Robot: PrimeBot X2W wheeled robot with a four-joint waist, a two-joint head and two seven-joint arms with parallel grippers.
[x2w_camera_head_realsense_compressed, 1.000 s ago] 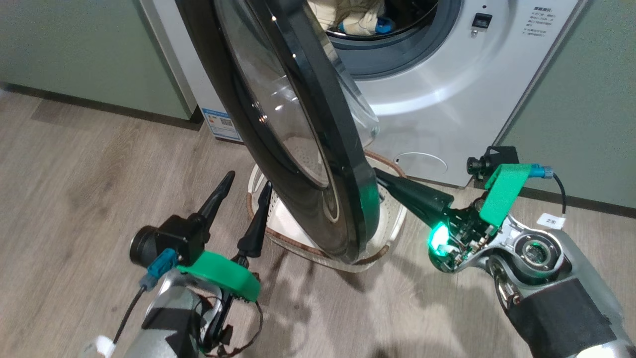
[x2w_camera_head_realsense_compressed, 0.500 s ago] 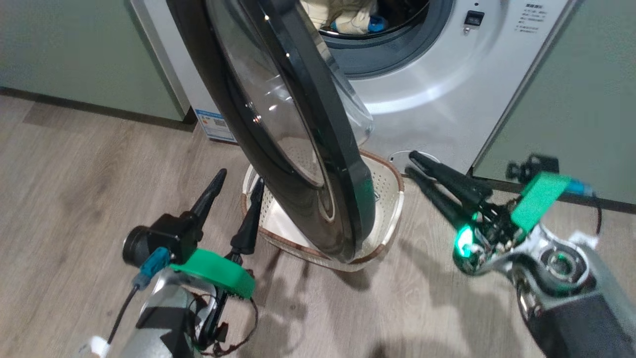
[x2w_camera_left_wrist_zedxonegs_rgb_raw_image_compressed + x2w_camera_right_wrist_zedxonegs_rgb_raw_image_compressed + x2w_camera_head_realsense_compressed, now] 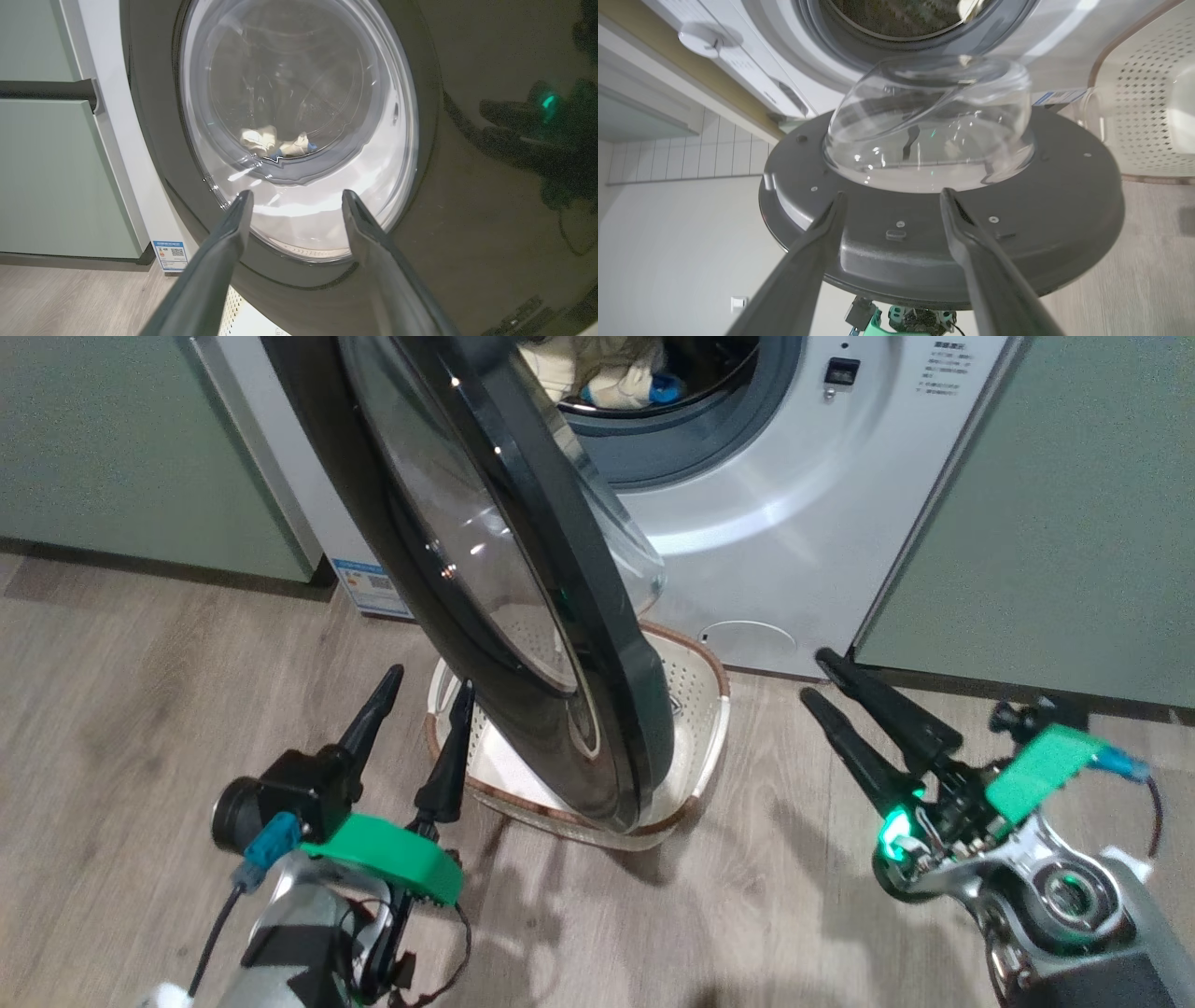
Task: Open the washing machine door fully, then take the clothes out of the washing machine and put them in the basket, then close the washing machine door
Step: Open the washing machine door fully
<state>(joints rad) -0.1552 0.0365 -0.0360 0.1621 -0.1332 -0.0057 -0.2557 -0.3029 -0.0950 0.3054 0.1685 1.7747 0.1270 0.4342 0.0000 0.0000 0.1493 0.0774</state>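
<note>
The washing machine door (image 3: 523, 588) stands partly open, its black rim edge-on to me and swung out over the basket (image 3: 695, 695). Cream clothes (image 3: 607, 378) with blue trim lie in the drum of the white washing machine (image 3: 784, 523). My left gripper (image 3: 425, 677) is open, just left of the door, facing its outer glass (image 3: 299, 130). My right gripper (image 3: 817, 674) is open to the right of the door, apart from it, looking at the door's grey inner face (image 3: 943, 233) and bulging porthole (image 3: 929, 121).
Pale green cabinets (image 3: 121, 457) flank the machine on both sides. The basket sits on the wood floor (image 3: 140, 709) right under the door's lower edge. A blue sticker (image 3: 369, 583) marks the machine's lower left corner.
My right gripper has moved away from the door's rim, opened, and drawn back to the right. The camera has shifted, so the whole scene sits further left. The left gripper stays open.
</note>
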